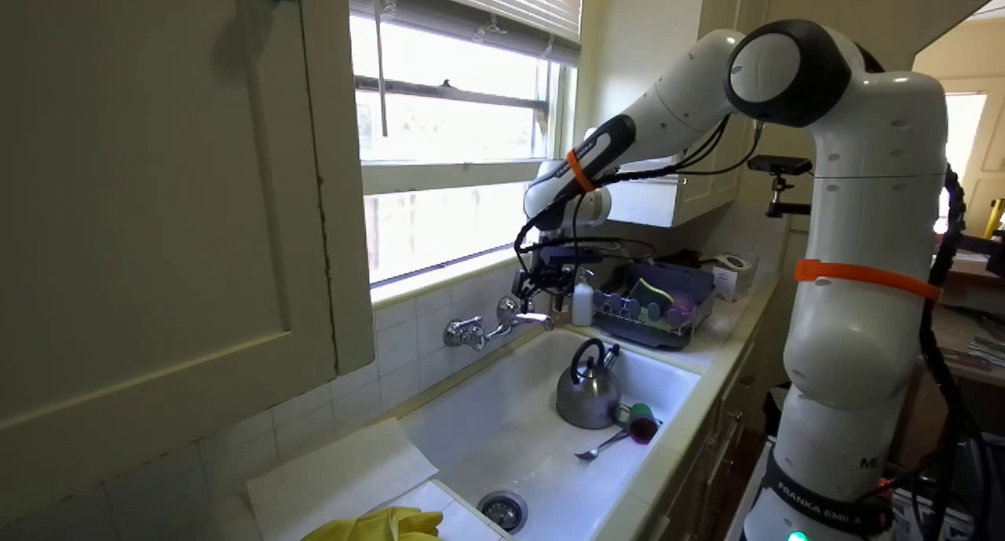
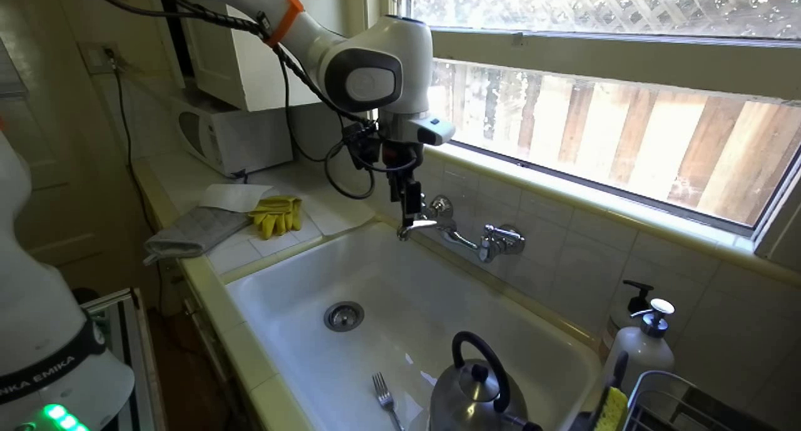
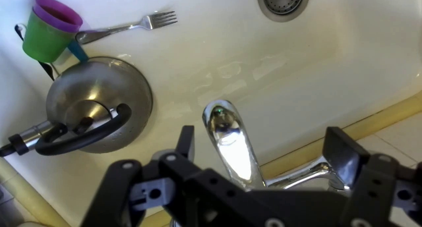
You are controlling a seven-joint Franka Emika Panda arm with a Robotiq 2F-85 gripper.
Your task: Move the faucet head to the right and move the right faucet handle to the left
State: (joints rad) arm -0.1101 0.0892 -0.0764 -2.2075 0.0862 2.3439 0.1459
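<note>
Faucet head (image 3: 232, 141), bright chrome, juts over a white kitchen sink (image 2: 269, 312) below a window (image 1: 440, 235); both exterior views show it. In the wrist view it sits between the fingers (image 3: 343, 151) of the gripper (image 3: 262, 138), spread wide and holding nothing, with a gap on either side, the narrower toward the steel kettle (image 3: 128, 83). A chrome faucet handle (image 2: 493, 240) is fixed to the tiled wall (image 2: 572, 274) nearby.

Inside the sink the kettle stands upright, lidded, its contents hidden. Just beside it, a green cup (image 3: 46, 39) lies on its side with a purple cup (image 3: 54, 19) nested in it; the purple one looks dark red inside, and whether that is liquid cannot be told. A fork (image 3: 150, 22) lies with its handle end by the cups and its tines toward the metal drain strainer (image 3: 283, 4) in the basin floor.

Beyond the sink, in an exterior view, a dish rack (image 1: 648, 338) holds a two-tone sponge (image 1: 650, 296) and a purple object (image 1: 681, 305) too small to identify. A white pump bottle (image 1: 582, 304) stands just beside the rack, its fill level impossible to tell.
</note>
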